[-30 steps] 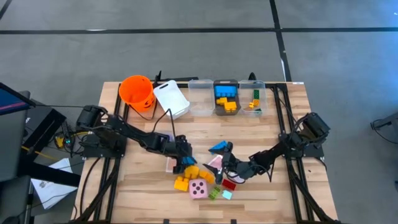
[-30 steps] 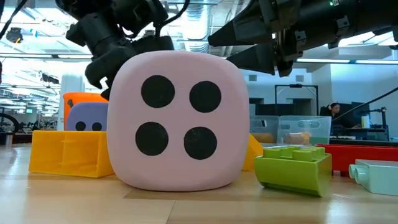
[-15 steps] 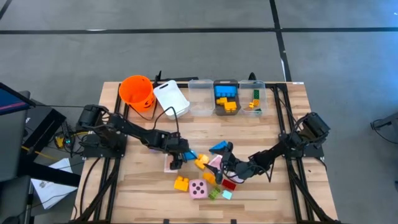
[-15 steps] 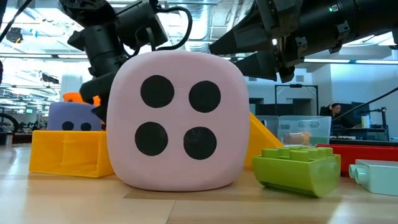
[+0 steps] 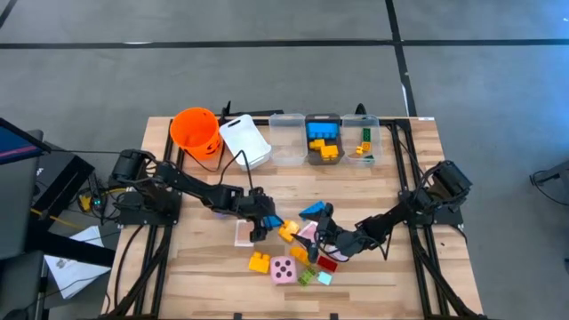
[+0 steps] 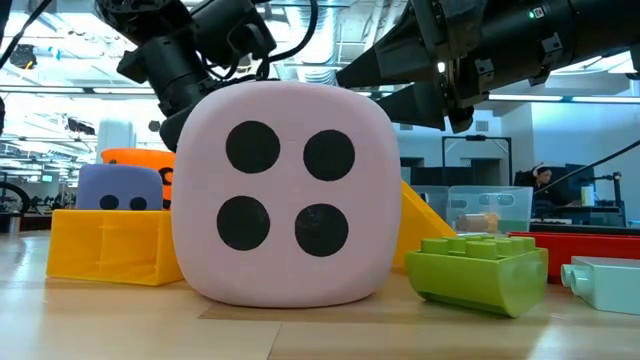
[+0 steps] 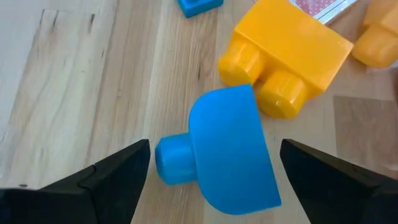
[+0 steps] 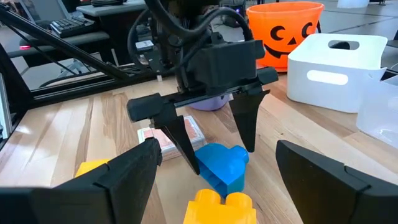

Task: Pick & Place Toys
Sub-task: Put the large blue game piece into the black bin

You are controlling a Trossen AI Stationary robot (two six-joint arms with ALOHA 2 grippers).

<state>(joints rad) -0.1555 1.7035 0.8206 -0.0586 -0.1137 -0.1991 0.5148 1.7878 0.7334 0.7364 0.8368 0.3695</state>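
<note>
The wooden surface (image 5: pixel 373 191) carries both arms, with the bins and toys spread beyond and beneath their pincers. Past the left pincer (image 5: pixel 260 224), toward the far edge, stand an orange bucket (image 5: pixel 196 132) with a pumpkin face, a white bin (image 5: pixel 245 140) beside it, and then clear bins (image 5: pixel 286 138) holding a few bricks. The left pincer stands wide open, pointing down, with a blue brick (image 7: pixel 227 149) lying on the wood between its two fingers and apparently not touched by either. Just beyond that brick lies a yellow brick (image 7: pixel 286 56), touching or nearly touching it, and a pink-backed card (image 5: pixel 244 234) lies on the side of the pincer nearer the left arm's base. The right pincer (image 5: pixel 324 233) faces the left one across the pile, its fingers also spread and holding nothing. A pink die (image 6: pixel 285 190) showing four black dots sits nearer the front edge than both pincers, with a chunky yellow brick (image 6: pixel 110 245) and a purple die (image 6: pixel 125 190) on its one side and a green brick (image 6: pixel 480 265), a red brick (image 6: pixel 590 248) and a pale mint brick (image 6: pixel 610 280) on its other side.
</note>
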